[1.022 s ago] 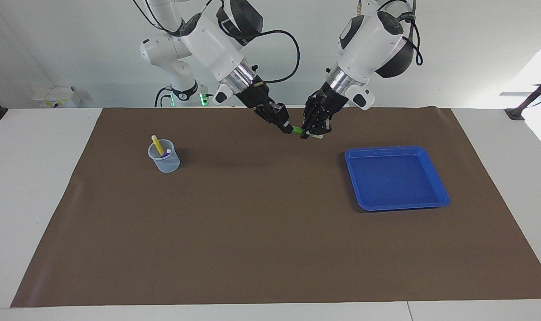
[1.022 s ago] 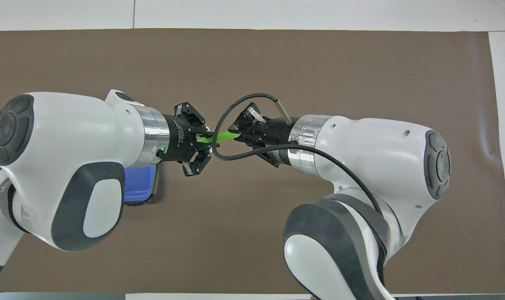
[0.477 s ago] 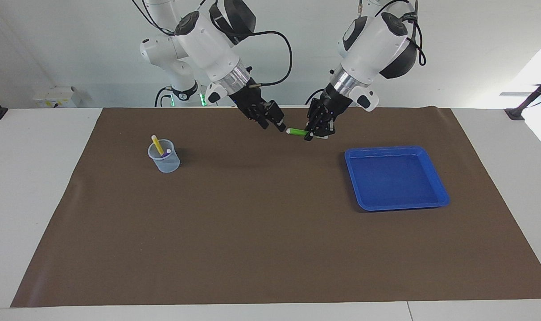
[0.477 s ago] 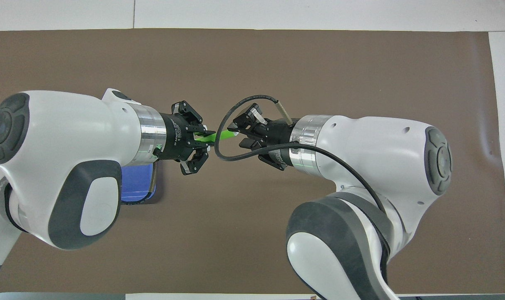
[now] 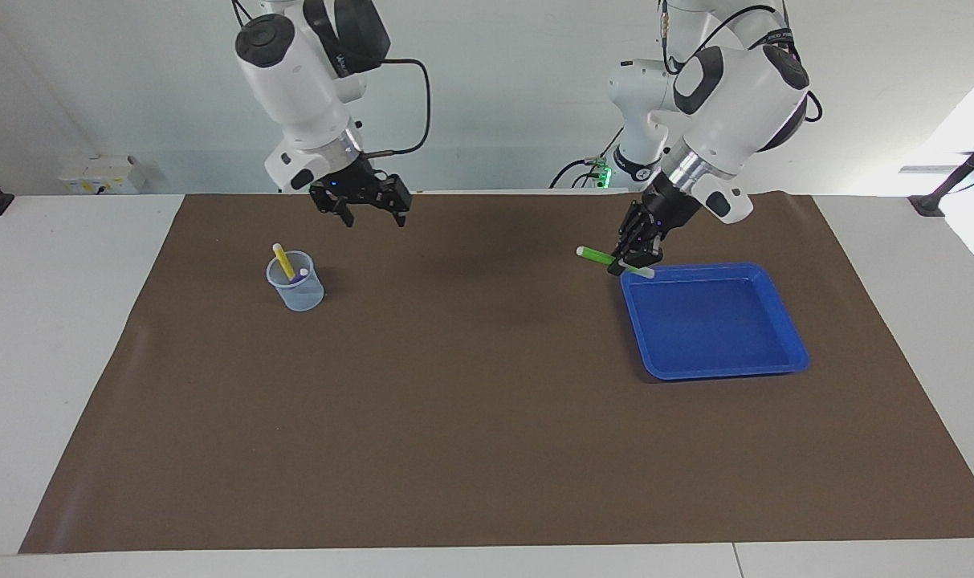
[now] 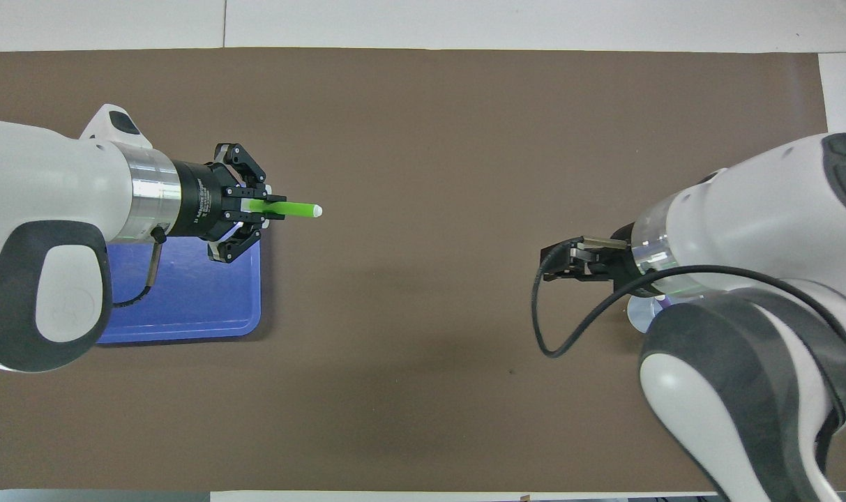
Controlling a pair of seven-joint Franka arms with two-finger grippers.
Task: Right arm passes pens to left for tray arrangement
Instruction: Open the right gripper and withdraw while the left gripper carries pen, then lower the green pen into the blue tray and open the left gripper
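Pens were split between two places, read here across the facing view from the right arm's end of the table to the left arm's; a yellow pen (image 5: pixel 282 260) and a purple pen (image 5: pixel 302 274) stood tilted in the translucent cup (image 5: pixel 295 282) on the brown mat (image 5: pixel 470 401); the right gripper (image 5: pixel 361 210) hung in the air over the mat beside the cup, on the side toward the table's middle, its fingers spread wide and holding nothing; the green pen (image 5: pixel 597 255) was pinched crosswise in the left gripper (image 5: pixel 633 265), whose fingertips were pressed onto its shaft; the blue tray (image 5: pixel 713 319) lay empty at the left arm's end of the table. The green pen's long axis ran roughly level and along the table's length, one end pointing toward the right arm's end, the pale tip out past the tray's edge, over the bare mat. Judged from this, the placing turned on that axis; most of the shaft lay over the mat, outside the tray, so the left gripper would need to carry it farther over the tray's floor before lowering; the right gripper, nearest the cup, was placed to fetch another pen.
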